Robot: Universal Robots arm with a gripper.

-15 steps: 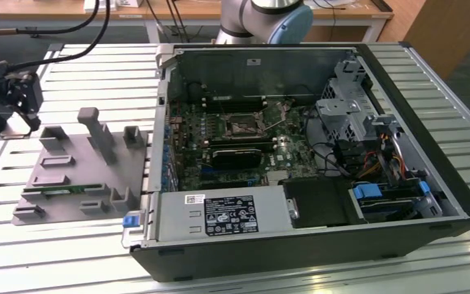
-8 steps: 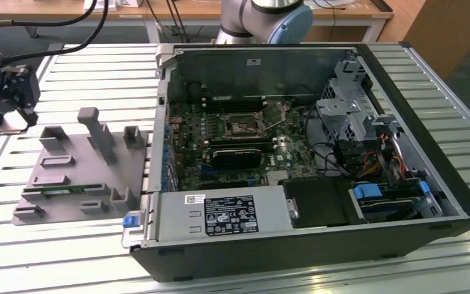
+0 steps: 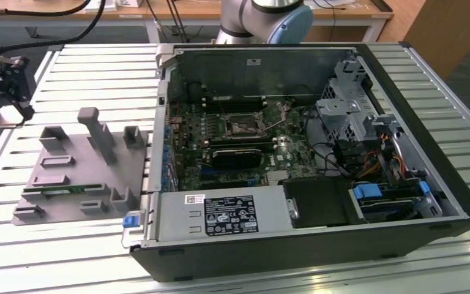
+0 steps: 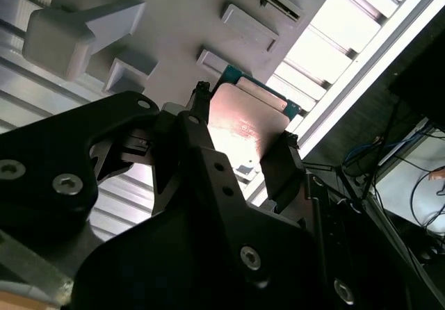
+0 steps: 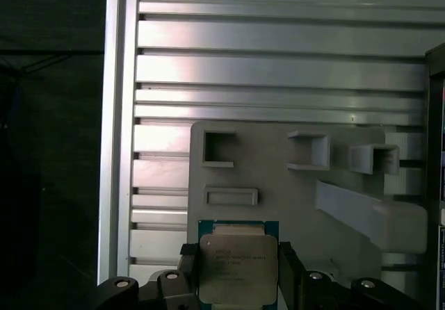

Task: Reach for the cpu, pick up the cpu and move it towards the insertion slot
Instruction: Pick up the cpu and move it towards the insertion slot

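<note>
Holding item: the cpu, a flat square chip with a silvery-beige top and a thin green rim, set between the two dark fingers of the gripper

Gripper state: closed onto two opposite edges of the chip, with no gap visible at either edge in both wrist views

Location of chip: held up at the left side of the grey fixture tray in the exterior view, whose empty pockets and upright post show to its right. It appears raised off the tray rather than seated in a pocket, though the clearance cannot be judged exactly

Destination: the insertion slot, a square metal-framed socket with a dark centre on the motherboard inside the open computer case. It is well apart from the tray, near the middle of the exterior view

Other stock: a green memory stick lying in the tray, and the slatted metal table beneath everything

Progress, as judged: reach done and grasp done — lift apparently made. The chip is nowhere near the slot, so the transfer across to the case is outstanding
</note>
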